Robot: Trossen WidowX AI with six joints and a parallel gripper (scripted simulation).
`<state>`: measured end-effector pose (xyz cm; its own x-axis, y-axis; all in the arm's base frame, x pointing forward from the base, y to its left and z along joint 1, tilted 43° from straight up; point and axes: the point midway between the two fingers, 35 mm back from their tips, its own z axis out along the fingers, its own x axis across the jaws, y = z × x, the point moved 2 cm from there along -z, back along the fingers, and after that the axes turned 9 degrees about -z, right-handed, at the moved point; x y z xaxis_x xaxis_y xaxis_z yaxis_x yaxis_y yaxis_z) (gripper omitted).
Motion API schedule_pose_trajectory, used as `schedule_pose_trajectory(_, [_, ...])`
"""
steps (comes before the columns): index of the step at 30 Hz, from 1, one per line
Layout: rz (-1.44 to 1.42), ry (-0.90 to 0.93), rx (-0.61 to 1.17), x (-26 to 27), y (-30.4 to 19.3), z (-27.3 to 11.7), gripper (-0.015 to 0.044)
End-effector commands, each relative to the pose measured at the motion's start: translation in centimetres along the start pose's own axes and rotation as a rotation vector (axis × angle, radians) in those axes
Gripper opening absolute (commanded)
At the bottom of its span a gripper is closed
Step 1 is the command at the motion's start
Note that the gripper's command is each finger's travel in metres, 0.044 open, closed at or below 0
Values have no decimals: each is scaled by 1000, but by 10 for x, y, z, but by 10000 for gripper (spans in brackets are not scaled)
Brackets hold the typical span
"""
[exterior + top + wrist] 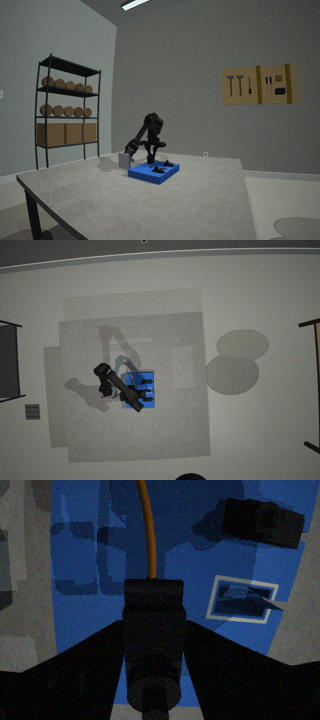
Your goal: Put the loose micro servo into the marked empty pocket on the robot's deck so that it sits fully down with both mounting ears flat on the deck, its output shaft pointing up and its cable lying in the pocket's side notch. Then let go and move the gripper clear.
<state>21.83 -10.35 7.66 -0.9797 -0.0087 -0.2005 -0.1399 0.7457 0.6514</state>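
Far left, there's the storage rack [69, 65], round items and boxes on its shelves. Moving right, here's the grey bracket [124, 160] on the tabletop [168, 433] [193, 196], with the black arm [120, 384] [140, 134] reaching up, then bending down. And there's the gripper [132, 394] [150, 156] [154, 628], fingers closed on the loose micro servo [150, 159] [154, 645], one each side! The servo's over the blue deck [149, 404] [144, 175] [75, 625], outside the pocket; whether it touches the deck, I can't tell. Its orange cable [132, 378] [148, 530] trails away from the body. Just right, the white-outlined pocket [147, 390] [164, 168] [242, 601] sits unfilled between two mounted servos, the nearer one [147, 399] [158, 169] and the farther one [147, 381] [168, 163] [262, 522] in the exterior view. Far right, hammers hang on the tool board [240, 100].
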Motion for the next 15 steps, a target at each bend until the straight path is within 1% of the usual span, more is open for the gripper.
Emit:
schedule_pose_trajectory(1, [120, 0, 4, 0, -1, 0, 0])
schedule_pose_trajectory(15, [600, -1, 4, 0, -1, 0, 0])
